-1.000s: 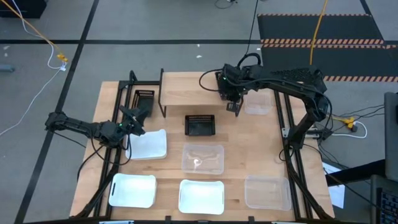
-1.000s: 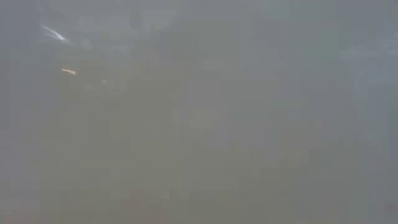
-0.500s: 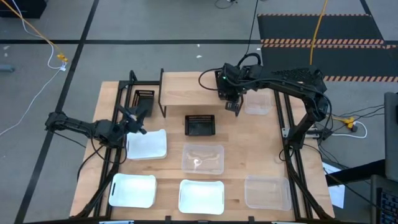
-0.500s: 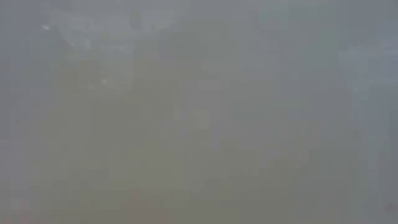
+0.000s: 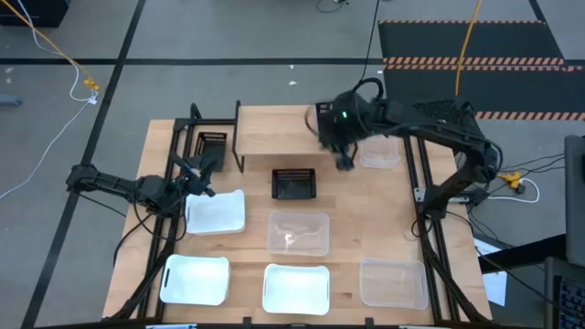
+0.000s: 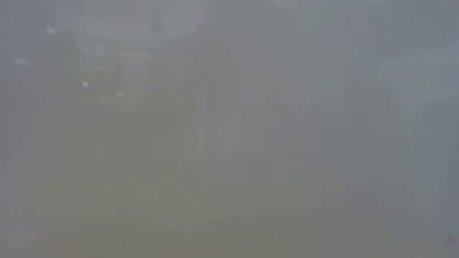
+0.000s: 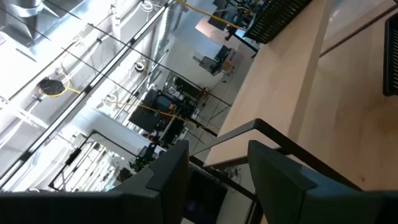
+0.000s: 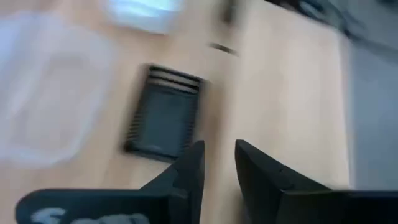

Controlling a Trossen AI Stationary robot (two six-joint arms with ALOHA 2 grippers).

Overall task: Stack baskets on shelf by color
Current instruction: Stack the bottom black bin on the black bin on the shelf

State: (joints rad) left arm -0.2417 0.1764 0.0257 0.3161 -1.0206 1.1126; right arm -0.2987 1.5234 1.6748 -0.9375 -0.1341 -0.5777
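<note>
So the shelf [image 5: 274,132] sits at the far side of the table [image 5: 402,224], its long axis running left-right, and a black basket is on its wood top at the right end. Another black basket [image 5: 212,146] is at the shelf's left end, between the black legs, long axis pointing front-to-back. A third black basket [image 5: 294,184] sits on the table just in front of the shelf, its longer side roughly parallel to it.

The right gripper [image 5: 343,163] hangs over the table by the shelf's right end, near a clear basket [image 5: 378,152]. In the right wrist view its fingers [image 8: 189,168] have a narrow gap between them with nothing in it, and the black basket [image 8: 163,118] lies ahead on the wood.

The left gripper [image 5: 196,178] is near the left edge, just behind a white basket [image 5: 217,212]; its fingers [image 7: 168,171] are spread apart, holding nothing.

Two more white baskets [image 5: 196,280] sit in the front row, with clear ones at mid-table [image 5: 298,233] and front right [image 5: 393,281]. The low view is just grey fog, can't tell anything from it.
</note>
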